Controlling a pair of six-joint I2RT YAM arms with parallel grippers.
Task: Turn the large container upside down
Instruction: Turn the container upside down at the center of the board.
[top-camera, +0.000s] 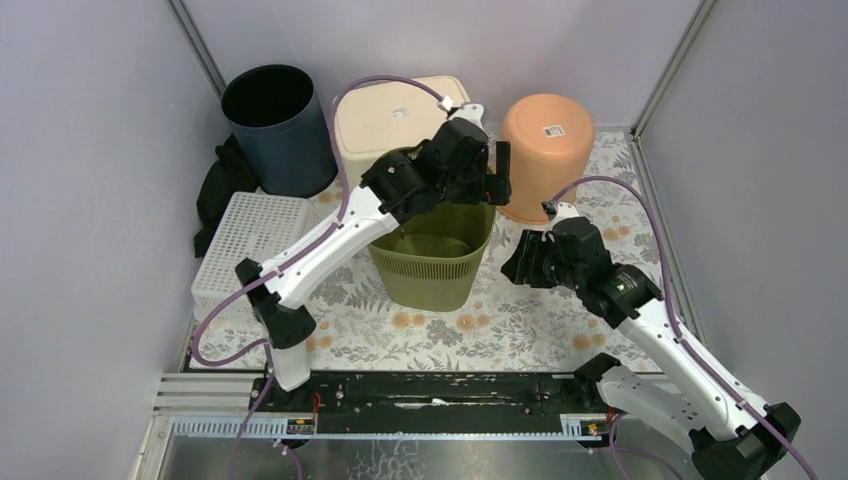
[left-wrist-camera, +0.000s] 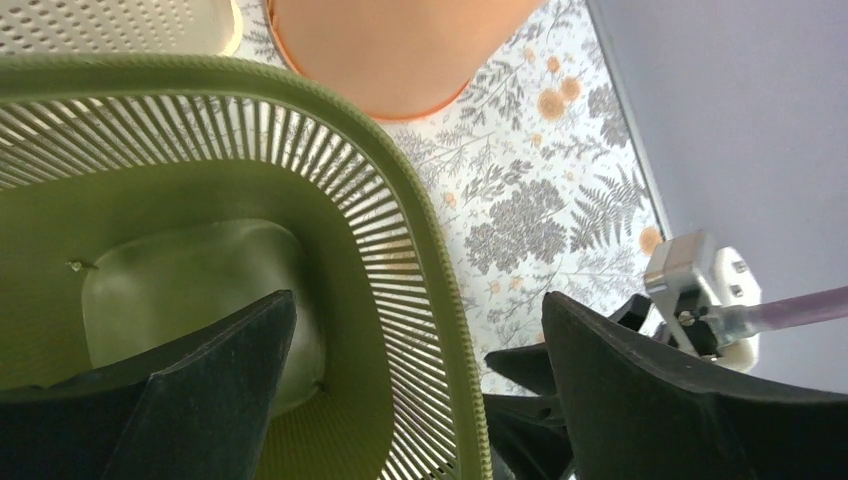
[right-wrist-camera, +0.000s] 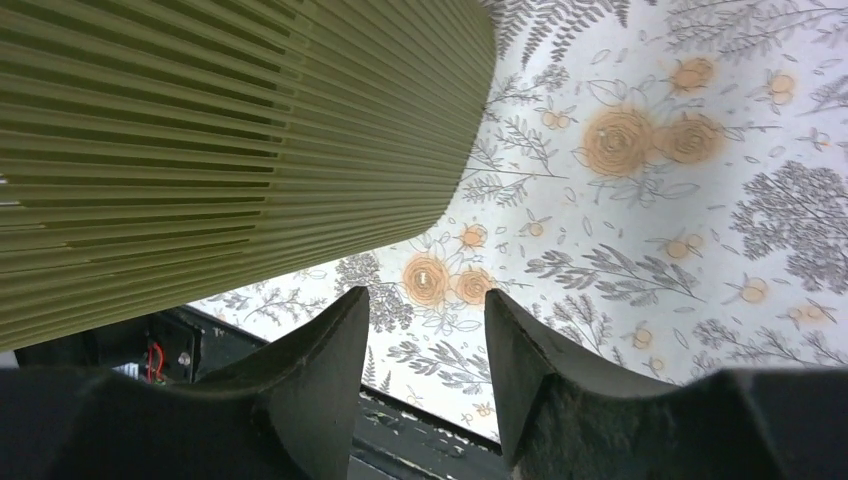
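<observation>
Squarely at the middle of the flower-printed worktop (top-camera: 520, 320) stands the green slatted bin (top-camera: 430, 265), the large container of the task. It is upright with its mouth facing up, and its smooth base shows inside in the left wrist view.

Behind it, along the back wall, sit a dark round bin (top-camera: 275, 130) at far left (mouth up), a beige tub (top-camera: 385, 120) just behind the green bin, and an orange bucket (top-camera: 547, 150) at right, turned base-up with a label on top. A white perforated basket (top-camera: 250, 245) lies at the left edge of the worktop, with a black cloth (top-camera: 215, 190) bunched between it and the dark bin.

The left arm reaches across the green bin to its far right corner. There the left claw (left-wrist-camera: 417, 305) is spread wide and straddles the rim, one finger inside the bin and the other outside it, gripping nothing.

The right claw (right-wrist-camera: 425, 298) sits low, just beside the bin's right wall and apart from it. Its fingers are parted, with only the printed worktop showing between them.
</observation>
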